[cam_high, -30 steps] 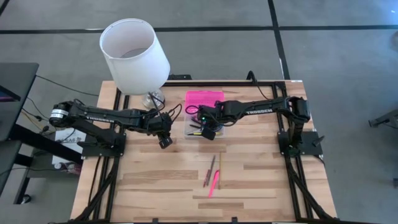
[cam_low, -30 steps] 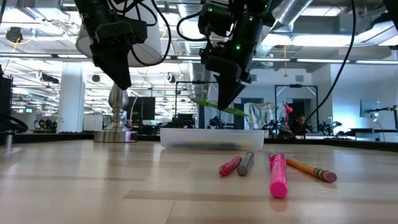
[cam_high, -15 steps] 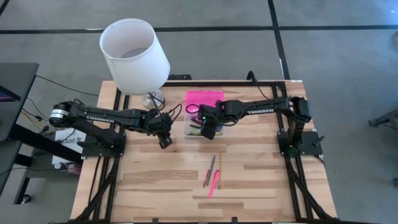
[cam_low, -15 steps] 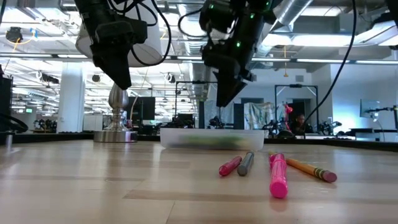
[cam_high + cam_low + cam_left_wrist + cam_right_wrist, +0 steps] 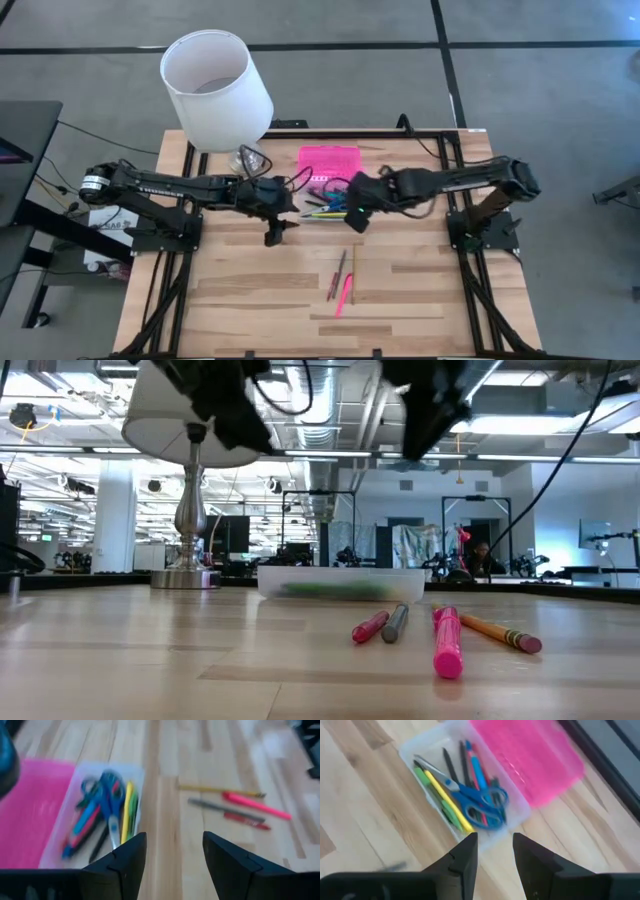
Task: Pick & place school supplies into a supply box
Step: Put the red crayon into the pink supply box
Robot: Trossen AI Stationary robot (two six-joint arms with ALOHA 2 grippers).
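On the pale plank worktop [image 5: 250, 290], with an open-plan room beyond, the clear plastic supply box [image 5: 422, 746] with its pink ribbed lid [image 5: 530, 757] holds blue-handled scissors [image 5: 480, 802] and pens, while both tools, left [image 5: 272, 236] and right [image 5: 355, 221], hover released and empty, their tips well above the table.

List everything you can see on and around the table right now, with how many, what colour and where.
Clear plastic supply box: one, open, at the table's far middle.
Pink lid: one, lying open behind the box.
Blue-handled scissors: one pair, inside the box.
Pens and markers in box: several, green, yellow, blue, dark.
Pink marker: one, on the table nearer the front.
Grey pen: one, beside it.
Small pink-red pen: one, beside the grey pen.
Yellow pencil: one, same group.
White-shaded table lamp: one, far left.
Left gripper: open, left of box.
Right gripper: open, right of box.
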